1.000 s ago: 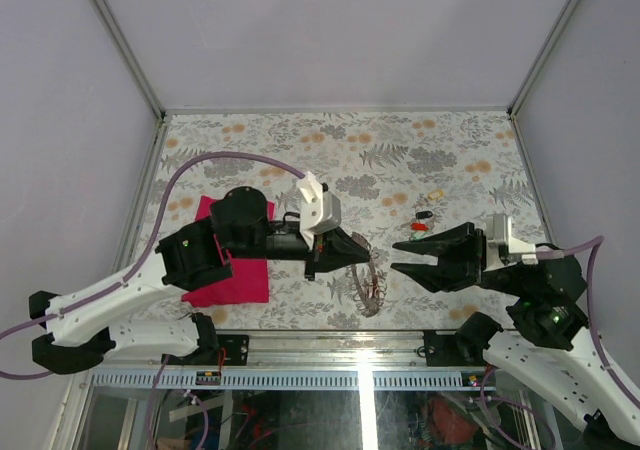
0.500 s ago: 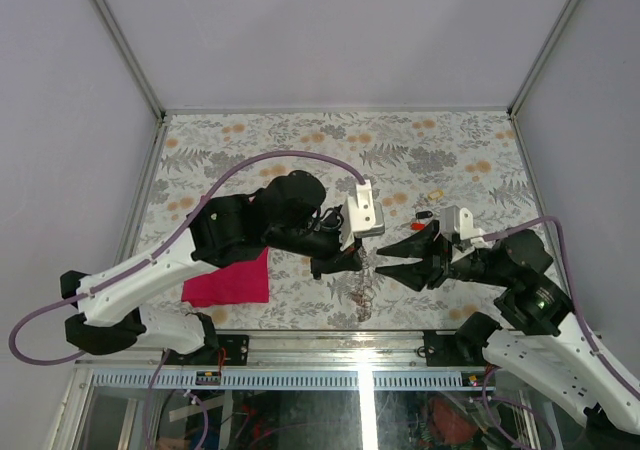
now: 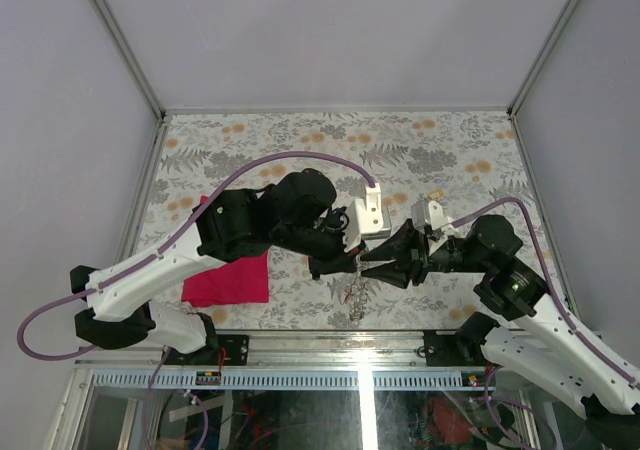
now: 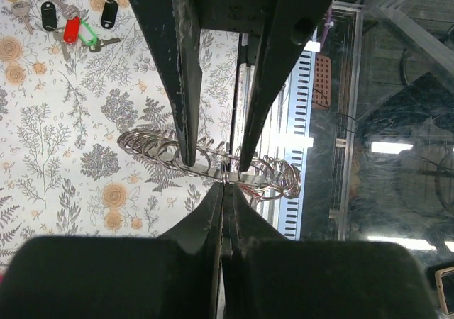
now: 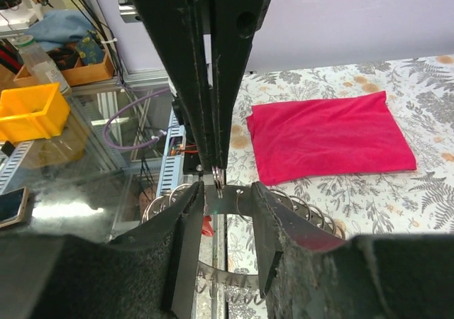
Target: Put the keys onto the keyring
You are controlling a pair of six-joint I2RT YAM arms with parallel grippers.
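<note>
the left gripper (image 4: 223,186) is pressed fully closed, its tips pinching the middle of the keyring (image 4: 147,147), which hangs as a bunched row of silvery loops above the near edge of the tabletop (image 3: 300,150). the right gripper (image 5: 227,204) faces it tip to tip with its jaws partly apart, one on each side of the pinched spot; whether they touch the loops cannot be told. the keys (image 4: 71,27) lie loose on the floral tabletop, well apart from the keyring. a magenta cloth (image 5: 330,135) lies flat to the left.
</note>
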